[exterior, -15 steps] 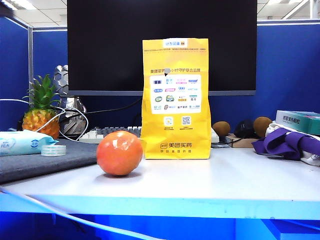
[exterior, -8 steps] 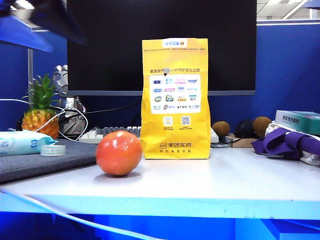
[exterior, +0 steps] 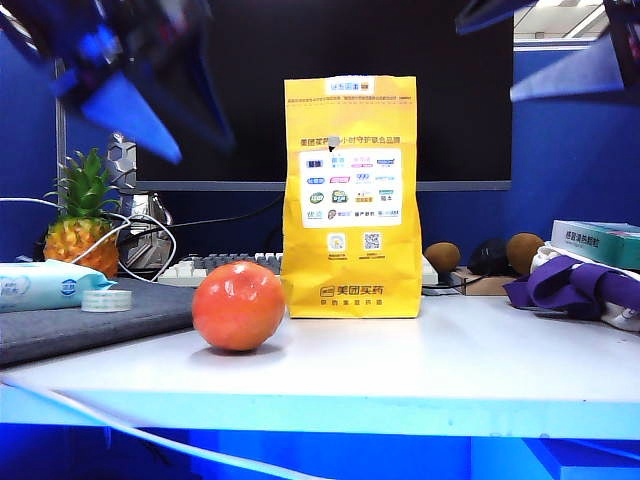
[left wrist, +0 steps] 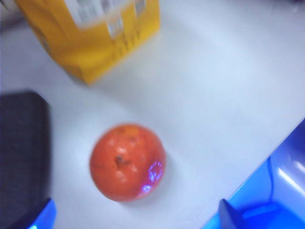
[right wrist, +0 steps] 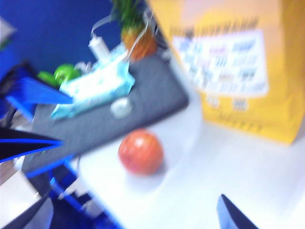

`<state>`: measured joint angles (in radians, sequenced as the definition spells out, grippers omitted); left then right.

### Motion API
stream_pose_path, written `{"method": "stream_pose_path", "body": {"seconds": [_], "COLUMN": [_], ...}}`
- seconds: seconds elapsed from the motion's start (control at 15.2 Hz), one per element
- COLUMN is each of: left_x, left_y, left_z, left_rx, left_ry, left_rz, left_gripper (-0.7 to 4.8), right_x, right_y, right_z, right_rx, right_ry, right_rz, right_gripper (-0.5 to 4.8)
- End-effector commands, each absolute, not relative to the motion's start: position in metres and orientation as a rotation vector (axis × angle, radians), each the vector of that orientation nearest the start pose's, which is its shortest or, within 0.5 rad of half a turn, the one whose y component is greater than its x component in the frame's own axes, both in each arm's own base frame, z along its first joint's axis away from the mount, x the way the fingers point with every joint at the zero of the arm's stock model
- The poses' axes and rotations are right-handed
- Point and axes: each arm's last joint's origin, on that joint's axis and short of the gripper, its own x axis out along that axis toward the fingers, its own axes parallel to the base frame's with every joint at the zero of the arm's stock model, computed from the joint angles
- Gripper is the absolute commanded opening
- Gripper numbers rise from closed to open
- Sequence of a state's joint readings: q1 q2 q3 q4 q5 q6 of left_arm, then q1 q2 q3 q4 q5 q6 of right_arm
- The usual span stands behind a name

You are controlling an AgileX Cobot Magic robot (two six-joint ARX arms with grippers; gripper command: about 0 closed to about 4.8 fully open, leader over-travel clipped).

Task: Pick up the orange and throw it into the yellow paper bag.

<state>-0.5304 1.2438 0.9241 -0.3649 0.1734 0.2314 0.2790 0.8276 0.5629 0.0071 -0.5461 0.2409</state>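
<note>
Beside the tall bright-yellow paper bag (exterior: 351, 197) with its white panel of logos, close to its lower corner on the pineapple side and a little nearer the bench's front edge, sits the glossy reddish-orange round orange (exterior: 238, 305), untouched on the pale white bench (exterior: 450, 360). High above and to the pineapple side of the bag hangs the left claw (exterior: 135, 75), a blurred blue shape; its wrist view looks straight down on the orange (left wrist: 127, 162), with one blue finger tip (left wrist: 35, 217) at each lower corner, so its jaws stand wide and hold nothing. The right claw (exterior: 560, 45) hangs high on the bag's other side, also blurred; its wrist view shows dark finger tips (right wrist: 233, 214) well apart and nothing between them, so it reads as wide and empty.

Risks, as I judge them: the fruit is smooth and round, so a descent off its centre could nudge it rolling toward the front edge or against the bag. The bag is light paper with a folded top, and a release from the wrong height or angle could tip it or bounce the orange off the fold.

The bench is smooth and bare around the bag. Left of the bag lie a dark grey mat (exterior: 90, 320), a pale blue pack of wipes (exterior: 45, 285) and a small pineapple (exterior: 82, 225); behind stand a black monitor (exterior: 250, 60) and blue partitions; right of it, a purple cloth (exterior: 575, 285).
</note>
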Motion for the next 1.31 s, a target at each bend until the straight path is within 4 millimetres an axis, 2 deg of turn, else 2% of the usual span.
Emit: {"method": "stream_pose_path", "body": {"seconds": [0.07, 0.53, 0.72, 0.99, 1.31], "left_x": [0.241, 0.268, 0.271, 0.273, 0.274], "left_y": [-0.147, -0.161, -0.164, -0.166, -0.168], "left_z": [0.247, 0.214, 0.204, 0.2, 0.196], "left_rx": [0.369, 0.39, 0.377, 0.347, 0.3], "left_ry": [0.673, 0.68, 0.711, 0.724, 0.743], "left_rz": [-0.768, -0.719, -0.739, -0.767, -0.793], "left_gripper": [4.79, 4.79, 4.79, 4.79, 4.79], "right_x": [0.171, 0.168, 0.166, 0.162, 0.162], "right_y": [0.066, 0.066, 0.067, 0.067, 0.067], "right_z": [0.269, 0.262, 0.258, 0.249, 0.249], "right_rx": [0.26, 0.266, 0.272, 0.297, 0.304], "right_ry": [0.362, 0.441, 0.501, 0.608, 0.611], "right_rz": [0.828, 0.841, 0.849, 0.863, 0.882], "right_gripper": [4.79, 4.79, 4.79, 4.79, 4.79]}}
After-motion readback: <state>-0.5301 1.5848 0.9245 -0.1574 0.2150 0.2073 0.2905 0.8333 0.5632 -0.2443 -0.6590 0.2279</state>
